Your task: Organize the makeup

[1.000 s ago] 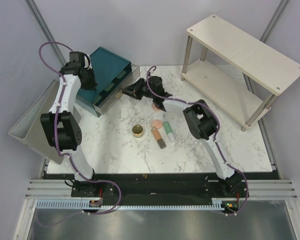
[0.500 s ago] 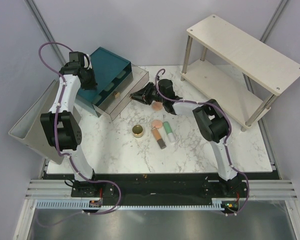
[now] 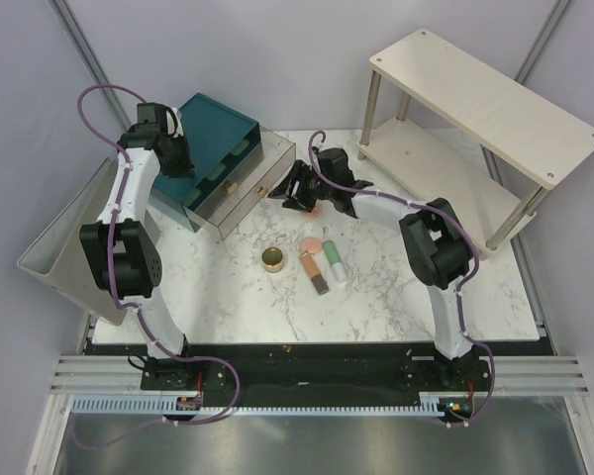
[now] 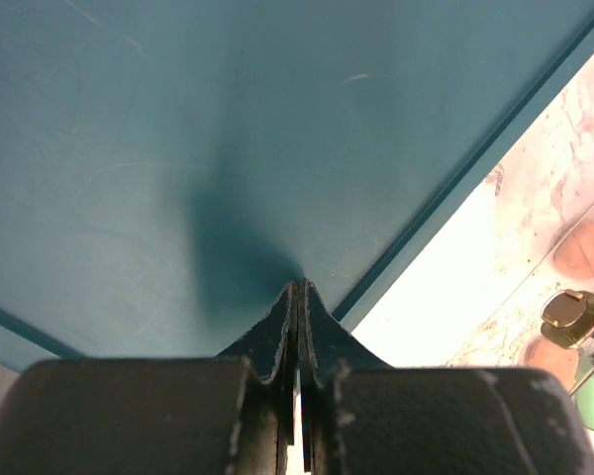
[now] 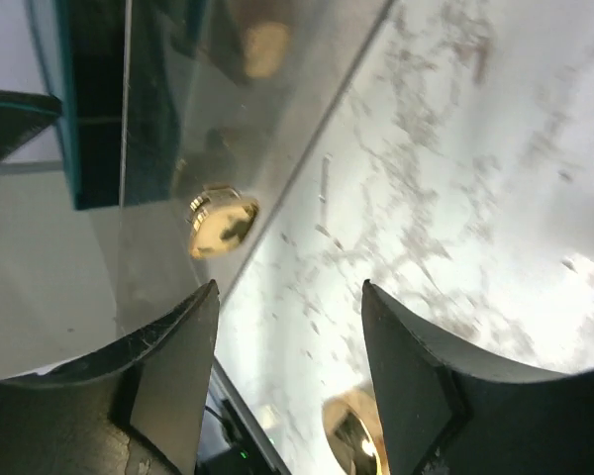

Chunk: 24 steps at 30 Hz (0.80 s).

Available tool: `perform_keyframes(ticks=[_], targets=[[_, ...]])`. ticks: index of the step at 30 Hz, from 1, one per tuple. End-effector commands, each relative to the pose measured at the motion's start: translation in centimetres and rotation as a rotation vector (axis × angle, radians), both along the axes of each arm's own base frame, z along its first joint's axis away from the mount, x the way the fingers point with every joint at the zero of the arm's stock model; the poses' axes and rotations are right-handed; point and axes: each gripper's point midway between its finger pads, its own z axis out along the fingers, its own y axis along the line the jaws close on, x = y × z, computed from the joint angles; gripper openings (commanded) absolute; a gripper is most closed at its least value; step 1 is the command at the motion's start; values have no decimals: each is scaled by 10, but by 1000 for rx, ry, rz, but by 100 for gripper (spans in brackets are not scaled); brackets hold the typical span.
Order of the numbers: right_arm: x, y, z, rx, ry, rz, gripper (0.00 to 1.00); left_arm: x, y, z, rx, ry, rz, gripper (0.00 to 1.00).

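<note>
The makeup lies on the marble mid-table: a gold tin (image 3: 273,259), an orange-and-dark tube (image 3: 313,269), a green-and-white tube (image 3: 333,261) and a peach-pink disc (image 3: 311,245). A second pink disc (image 3: 315,210) shows partly under my right arm. My right gripper (image 3: 285,190) (image 5: 289,297) is open and empty, just off the front of the pulled-out drawer (image 3: 247,203), whose gold knob (image 5: 223,220) sits ahead of the jaws. The gold tin (image 5: 351,430) shows below them. My left gripper (image 3: 168,155) (image 4: 299,292) is shut, its tips on the top of the teal box (image 3: 218,134) (image 4: 178,148).
A two-tier pale shelf unit (image 3: 475,99) stands at the back right. A grey bin (image 3: 59,247) leans off the table's left edge. The teal box's drawer sticks out over the marble toward the makeup.
The drawer has slid out of the teal box toward the table's middle. My right gripper has let go of the knob, opened and drawn back to the right. The left arm has stayed put.
</note>
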Motion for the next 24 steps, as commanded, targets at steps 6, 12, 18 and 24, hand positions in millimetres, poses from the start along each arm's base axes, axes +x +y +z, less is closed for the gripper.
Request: perform_keyframes(ticks=[6,12,18,24], targets=[[-39,-112,-8,-666,-57,104,67,-33,-11,-44,-56,176,-19,4],[-78,-169,-49,-945,11,198,68,-33,-11,-48,-61,186,-28,4],[-101,-178,-62,-972,45,226,69,-34,-12,-50,-59,190,-34,5],[-113,-175,-76,-991,66,264,68,-38,-15,-57,-77,211,-38,5]])
